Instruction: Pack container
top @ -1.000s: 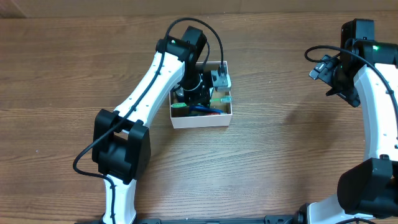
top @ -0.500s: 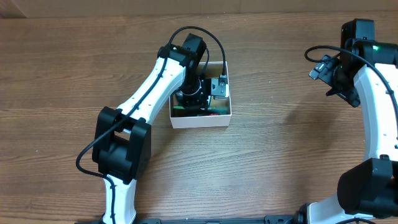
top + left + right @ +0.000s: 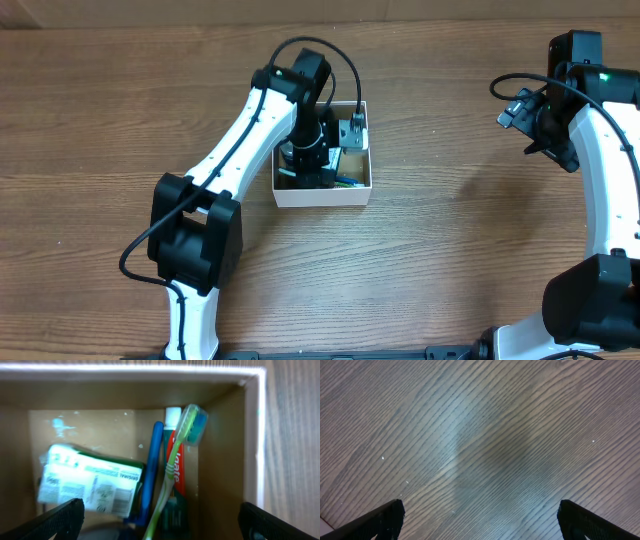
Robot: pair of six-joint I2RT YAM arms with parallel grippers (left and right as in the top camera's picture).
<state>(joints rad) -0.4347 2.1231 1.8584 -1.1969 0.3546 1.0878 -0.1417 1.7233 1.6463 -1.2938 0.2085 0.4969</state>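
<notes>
The container is a square white box with a brown inside, at the table's middle. My left gripper hangs over it, open, with nothing between its fingers. In the left wrist view the container's white rim frames a green-and-white packet, a blue toothbrush, a green toothbrush with a capped head, and a red toothpaste tube. These lie on the box floor below the left gripper. My right gripper is open at the far right, over bare wood.
The left arm reaches diagonally from the front left across the box's left side. The right arm stands along the right edge. Brown wooden tabletop surrounds the box.
My left gripper has gone from shut to wide open over the container, and its wrist has shifted slightly. The right arm has not moved.
</notes>
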